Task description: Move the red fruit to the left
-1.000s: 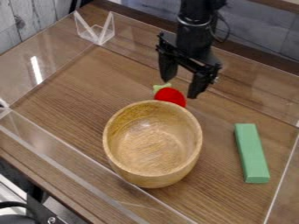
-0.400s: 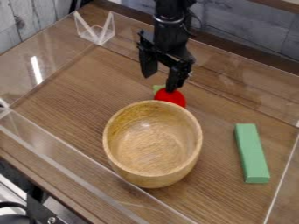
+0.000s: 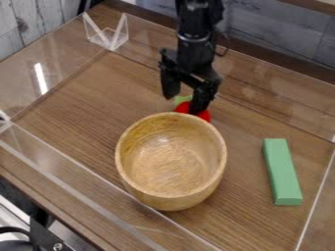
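The red fruit (image 3: pixel 197 111) is a small round bright red toy with a yellow-green bit on its left, lying on the wooden table just behind the wooden bowl (image 3: pixel 171 160). My black gripper (image 3: pixel 190 100) points straight down right over it, fingers spread open, the right one over the fruit and the left one to the left of it. The right finger hides the middle of the fruit, and red on both sides of the finger and the green bit show. I cannot tell whether the fingers touch it.
A green rectangular block (image 3: pixel 280 171) lies at the right. Clear acrylic walls (image 3: pixel 66 162) ring the table, with a clear bracket (image 3: pixel 106 31) at the back left. A bare strip of wood lies left of the fruit.
The gripper has shifted left and come down from beside the fruit to bring its right finger over it. Its jaws stayed open. The fruit, bowl and block have not moved.
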You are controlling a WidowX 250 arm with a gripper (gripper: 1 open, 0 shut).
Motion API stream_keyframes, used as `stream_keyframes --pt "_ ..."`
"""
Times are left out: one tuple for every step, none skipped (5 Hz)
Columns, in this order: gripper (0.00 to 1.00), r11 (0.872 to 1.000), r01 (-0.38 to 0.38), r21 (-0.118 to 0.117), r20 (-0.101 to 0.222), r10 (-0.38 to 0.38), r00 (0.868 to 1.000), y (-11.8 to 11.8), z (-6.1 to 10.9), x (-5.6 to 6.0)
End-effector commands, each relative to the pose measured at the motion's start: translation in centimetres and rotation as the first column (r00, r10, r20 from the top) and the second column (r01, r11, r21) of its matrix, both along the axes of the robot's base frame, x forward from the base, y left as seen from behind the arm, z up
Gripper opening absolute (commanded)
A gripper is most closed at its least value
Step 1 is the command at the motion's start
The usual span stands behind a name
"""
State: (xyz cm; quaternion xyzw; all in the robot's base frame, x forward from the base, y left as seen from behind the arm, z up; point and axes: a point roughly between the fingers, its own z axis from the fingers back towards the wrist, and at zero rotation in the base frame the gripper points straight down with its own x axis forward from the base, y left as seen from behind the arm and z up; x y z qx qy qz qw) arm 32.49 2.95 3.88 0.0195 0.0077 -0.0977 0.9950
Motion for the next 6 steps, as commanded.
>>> stream_keyframes --pt "1.0 1.0 0.005 0.011 0.042 -0.005 0.999 1.4 -0.1 1.4" --pt "0.0 1.0 0.025 0.011 0.034 -0.026 0.999 1.9 -0.9 1.7" --pt "0.0 0.999 0.051 0.006 0.034 -0.051 0.998 2.6 -1.1 1.7" --pt "1.0 1.0 -0.014 -0.002 0.02 0.014 1.0 3.3 -1.1 1.0" --pt "1.0 0.998 -0.07 -0.011 0.005 0.07 0.998 3.7 -1.0 0.3" --pt "1.0 0.995 -0.1 -0.005 -0.013 0.1 0.995 3.9 -1.6 0.1"
